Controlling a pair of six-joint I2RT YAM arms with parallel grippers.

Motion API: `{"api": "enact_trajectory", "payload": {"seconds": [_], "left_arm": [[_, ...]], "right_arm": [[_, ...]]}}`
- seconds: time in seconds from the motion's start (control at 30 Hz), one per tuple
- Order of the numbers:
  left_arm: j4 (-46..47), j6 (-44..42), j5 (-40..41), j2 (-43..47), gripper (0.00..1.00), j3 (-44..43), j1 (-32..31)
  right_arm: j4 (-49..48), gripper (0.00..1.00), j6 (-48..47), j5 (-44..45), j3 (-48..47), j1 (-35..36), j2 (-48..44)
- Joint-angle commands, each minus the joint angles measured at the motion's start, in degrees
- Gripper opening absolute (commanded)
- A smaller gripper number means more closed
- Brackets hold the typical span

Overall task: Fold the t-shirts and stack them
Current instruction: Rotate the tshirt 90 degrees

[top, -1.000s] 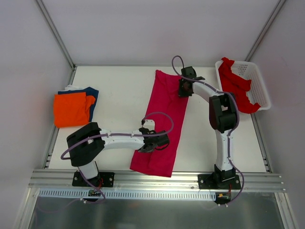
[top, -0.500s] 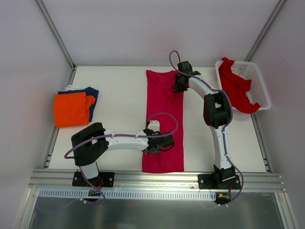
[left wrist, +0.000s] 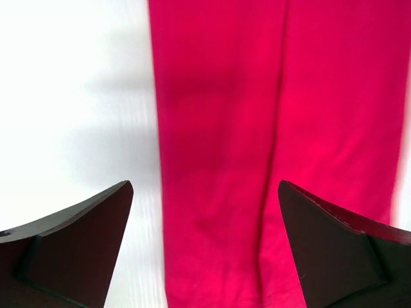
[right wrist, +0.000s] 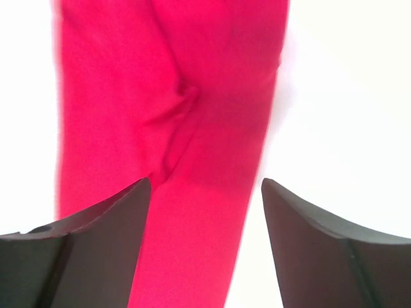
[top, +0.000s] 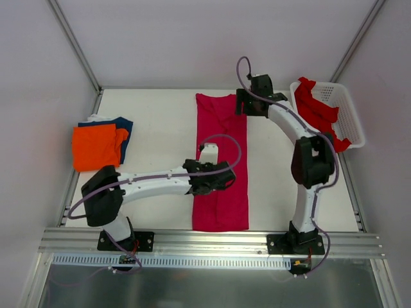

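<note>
Here, the long crimson-pink cloth t-shirt (top: 221, 138), folded into a narrow strip, was laid lengthwise on the white counter (top: 160, 122). The left end effector (top: 218, 181) was held released above the strip's near half, with nothing grasped. The right end effector (top: 244, 104) was likewise spread and empty at the strip's far right corner. A brighter red shirt (top: 316, 114) was draped in the white plastic lattice basket (top: 350, 109). An orange folded shirt (top: 95, 147) was stacked on a navy one (top: 125, 125) at the left.
</note>
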State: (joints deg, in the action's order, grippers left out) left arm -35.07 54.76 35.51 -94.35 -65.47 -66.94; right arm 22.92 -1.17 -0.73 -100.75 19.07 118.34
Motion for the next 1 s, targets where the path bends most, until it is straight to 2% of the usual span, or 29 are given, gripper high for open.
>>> {"api": "enact_trajectory", "payload": {"seconds": [0.0,0.07,0.1,0.17,0.2,0.23,0.3,0.33,0.4,0.5,0.63,0.8,0.97], "left_arm": [[-0.7,-9.4,10.3,8.3,0.99,-5.4,4.9],[-0.6,-11.3,10.5,10.7,0.99,-6.0,8.7],[-0.5,-11.4,10.2,11.3,0.99,-5.8,9.9],[-0.3,-11.5,9.3,12.9,0.99,-4.5,12.3],[0.1,-11.6,9.3,13.2,0.99,-3.8,12.6],[0.4,-12.0,9.3,13.7,0.99,-2.3,12.9],[1.4,-12.0,9.3,14.4,0.99,-0.6,13.5],[2.4,-12.2,9.0,14.9,0.99,2.0,13.8],[8.0,-13.4,6.3,17.4,0.99,5.4,14.4],[17.6,-15.8,2.0,24.5,0.99,15.8,15.0],[21.5,-16.5,1.7,29.4,0.99,20.9,15.1],[21.4,-16.7,0.3,31.1,0.99,22.9,15.1],[21.4,-15.0,-0.4,30.9,0.99,24.3,15.1]], "right_arm": [[-2.4,0.74,-3.9,0.0,4.6,1.1,-21.6],[-0.8,0.72,-3.6,0.3,8.8,2.8,-27.5],[-0.3,0.67,-2.8,2.6,11.5,3.6,-33.5],[-0.7,0.62,-2.0,3.5,20.9,6.5,-39.0],[-0.9,0.53,-1.2,5.5,23.9,7.6,-41.5],[-0.9,0.48,-0.5,7.0,29.8,10.3,-46.1],[-1.4,0.38,1.5,10.0,35.9,13.3,-50.1],[-1.6,0.37,3.4,10.8,41.6,16.3,-53.5],[-1.8,0.37,5.6,14.9,46.6,19.9,-56.4],[-2.0,0.38,11.6,22.2,56.1,31.9,-60.7],[-0.8,0.47,17.5,30.7,60.2,41.6,-60.3],[0.7,0.48,23.4,36.2,59.8,52.6,-56.5],[9.0,0.48,31.6,43.5,54.4,61.9,-48.8]]}}
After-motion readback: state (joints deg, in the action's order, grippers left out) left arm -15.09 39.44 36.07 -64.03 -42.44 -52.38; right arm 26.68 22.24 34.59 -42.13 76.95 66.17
